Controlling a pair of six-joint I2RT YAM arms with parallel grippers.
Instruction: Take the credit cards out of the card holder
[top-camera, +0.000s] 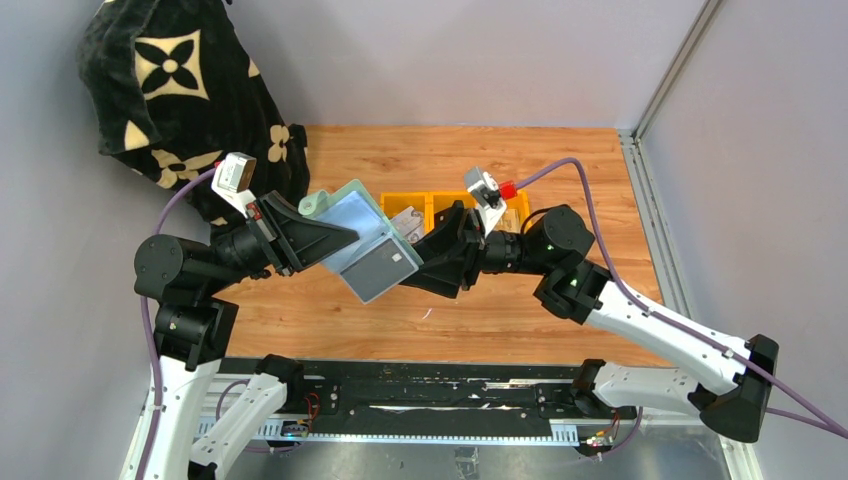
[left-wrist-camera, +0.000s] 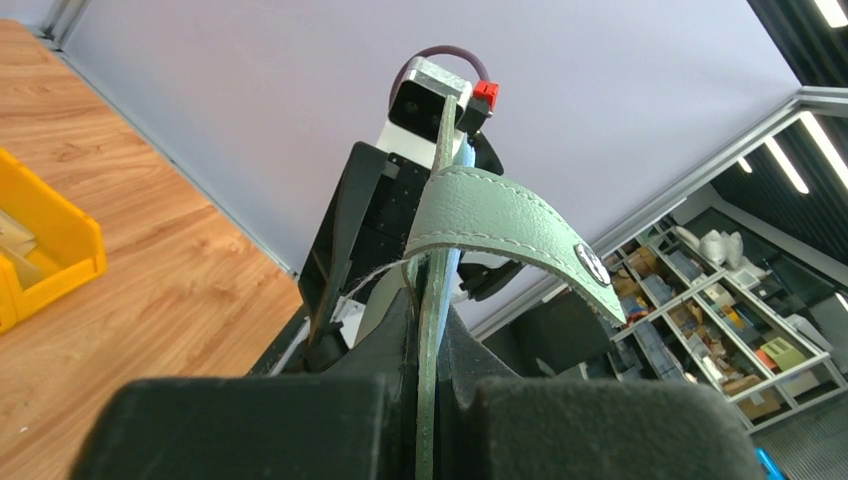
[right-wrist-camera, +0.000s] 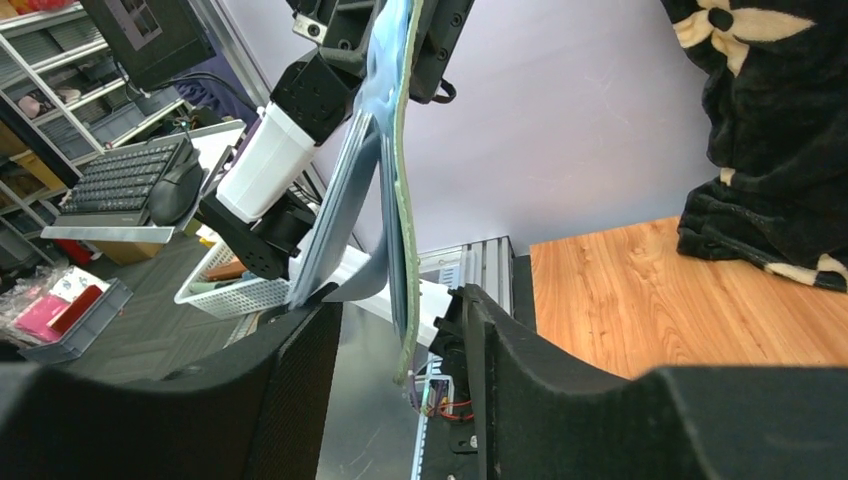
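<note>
Sage-green card holder (top-camera: 365, 238) midair | left tool (left-wrist-camera: 430, 345) clamps it | right tool (right-wrist-camera: 398, 310) straddles, spread

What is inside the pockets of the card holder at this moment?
The open card holder shows its grey-blue pockets, and no clear card edge sticks out. A dark grey card with a chip shows through a clear pocket; what else lies inside, I cannot tell.

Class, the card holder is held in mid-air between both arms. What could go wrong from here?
1. The left tool grips well across the holder, yet a tug might still pull it free.
2. The right tool stands open astride the holder; closing could simply squeeze it shut.
</note>
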